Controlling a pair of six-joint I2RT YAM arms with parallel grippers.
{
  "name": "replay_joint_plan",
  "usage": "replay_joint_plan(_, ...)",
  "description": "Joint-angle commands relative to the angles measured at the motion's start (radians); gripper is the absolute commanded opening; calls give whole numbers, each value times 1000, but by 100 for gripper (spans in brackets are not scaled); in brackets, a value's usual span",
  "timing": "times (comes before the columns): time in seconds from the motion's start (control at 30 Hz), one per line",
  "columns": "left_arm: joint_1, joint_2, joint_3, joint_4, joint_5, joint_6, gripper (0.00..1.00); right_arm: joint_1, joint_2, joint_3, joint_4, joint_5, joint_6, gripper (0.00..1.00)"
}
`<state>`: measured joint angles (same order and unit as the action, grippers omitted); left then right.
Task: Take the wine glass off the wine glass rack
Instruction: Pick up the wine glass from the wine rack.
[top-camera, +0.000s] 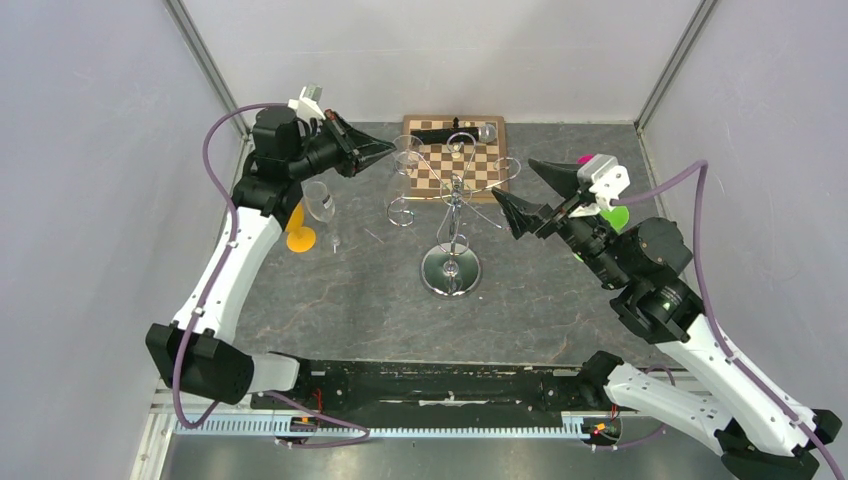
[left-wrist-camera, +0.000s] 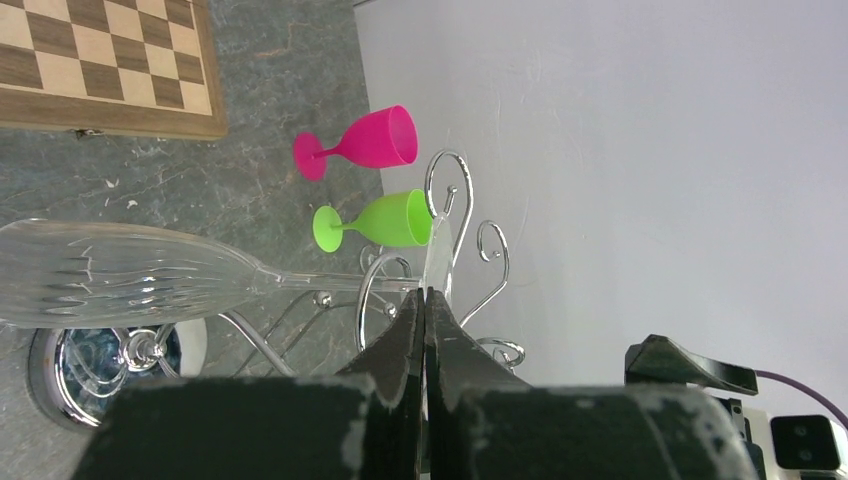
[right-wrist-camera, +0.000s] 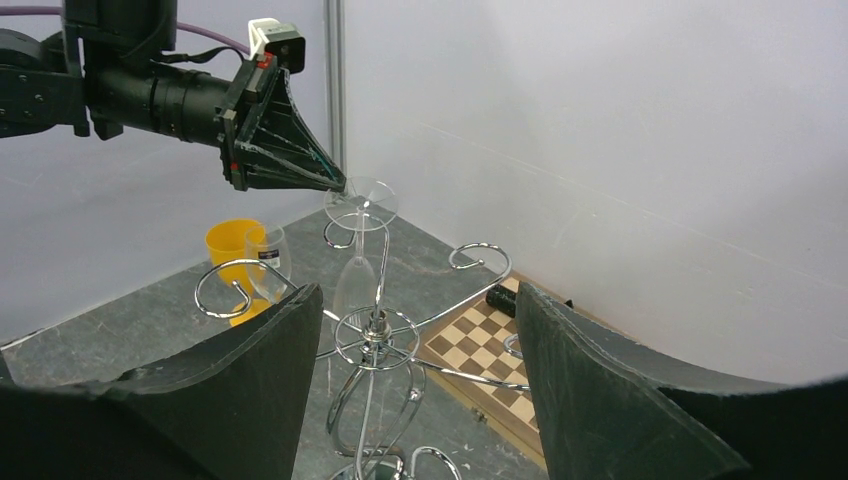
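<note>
While the wine glass (left-wrist-camera: 130, 275) is hanging bowl-down on the wine glass rack (right-wrist-camera: 378, 330), snag risk: the foot is sitting above a curled hook arm with the stem running down through the curl, so a pull at the wrong angle is likely to be catching the foot on the wire and dragging or tipping the whole rack
Slip risk: the left tool (left-wrist-camera: 426, 295) is gripping only the thin edge of the smooth clear foot, so a quick move is risking the glass twisting or sliding out
Knock risk: the bowl is hanging close to the rack's central stem and other hook arms, so any swing is threatening a strike against metal
Left tool: pressed together and pinching the rim of the foot, reaching in level, high above the counter (top-camera: 330, 300)
Right tool (top-camera: 512, 180): spread wide and gripping nothing, facing the rack from the opposite side, apart from the wire
Wine glass relative to left tool: the foot is lying between the fingertips; the stem and bowl are dropping straight below the tips, toward the rack's hub
Neighbours: a second clear glass (top-camera: 320, 200) and a yellow goblet (top-camera: 299, 238) are standing on the counter under the left arm, a pink goblet (left-wrist-camera: 365, 142) and a green goblet (left-wrist-camera: 385, 220) are standing beyond the rack, a chessboard (top-camera: 430, 180) is lying behind it
</note>
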<state>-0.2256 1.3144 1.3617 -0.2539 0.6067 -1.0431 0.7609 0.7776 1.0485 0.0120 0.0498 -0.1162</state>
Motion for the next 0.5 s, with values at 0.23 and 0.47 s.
replay_joint_plan(0.23, 0, 18, 77, 82, 126, 13, 2, -5, -22, -19, 6, 20, -27, 73)
replay_joint_plan(0.47, -21, 16, 67, 79, 187, 37, 2, -5, -29, -27, 11, 13, -13, 73)
